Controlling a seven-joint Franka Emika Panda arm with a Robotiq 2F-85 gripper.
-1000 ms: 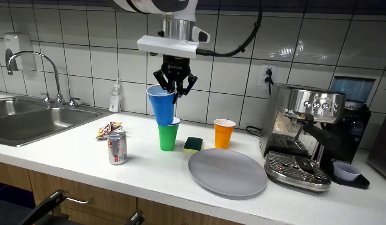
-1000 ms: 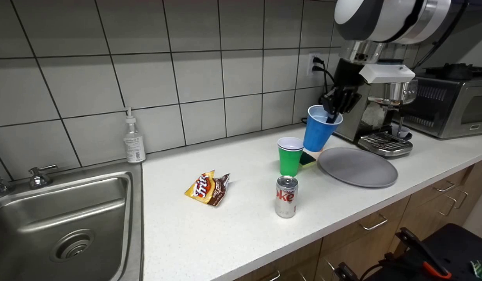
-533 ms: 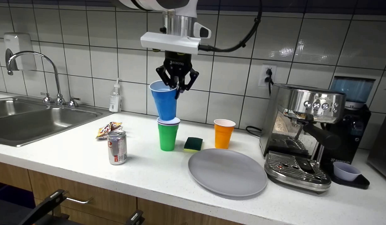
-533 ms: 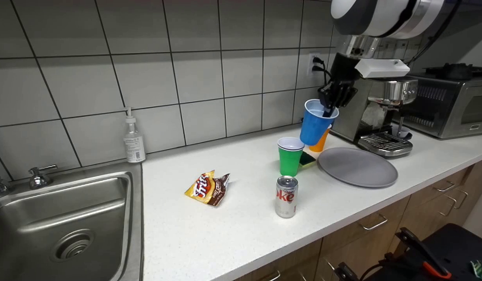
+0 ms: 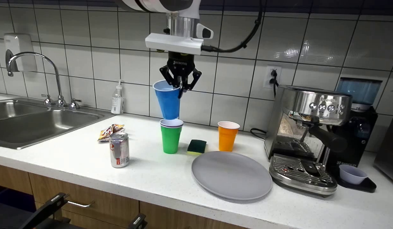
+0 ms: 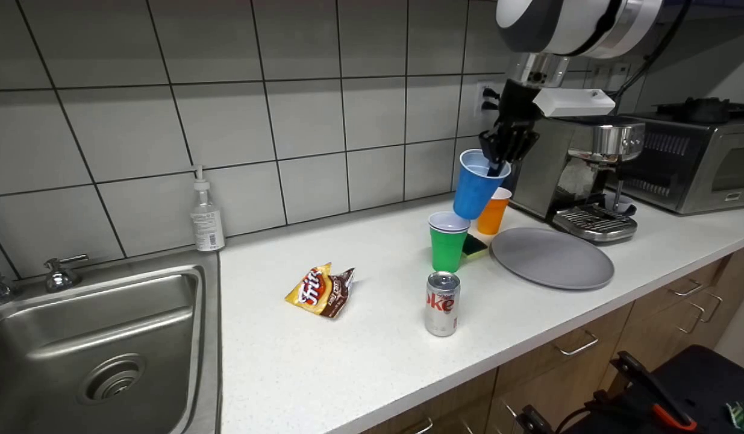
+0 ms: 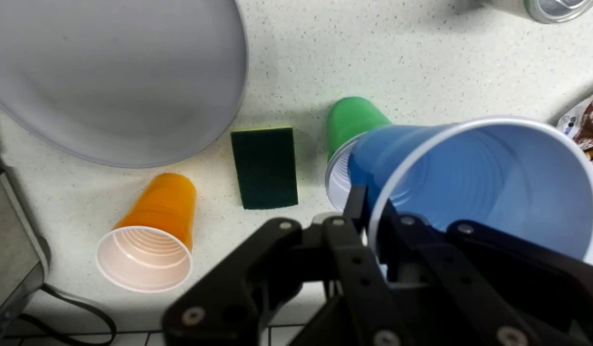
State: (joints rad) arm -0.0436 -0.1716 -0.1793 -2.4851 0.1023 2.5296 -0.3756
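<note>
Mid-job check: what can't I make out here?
Wrist view: inside of green cup, partly hidden by blue cup.
Wrist view: soda can, cut off by top edge.
Wrist view: snack bag, cut off by right edge.
In an exterior view: orange cup, partly hidden by blue cup.

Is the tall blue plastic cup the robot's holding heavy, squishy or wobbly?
The tall blue plastic cup is probably light, since it looks empty in the wrist view. It may squish: it looks thin where the black two-fingered gripper pinches it. It might wobble, because it's held on one side, tilted.
</note>
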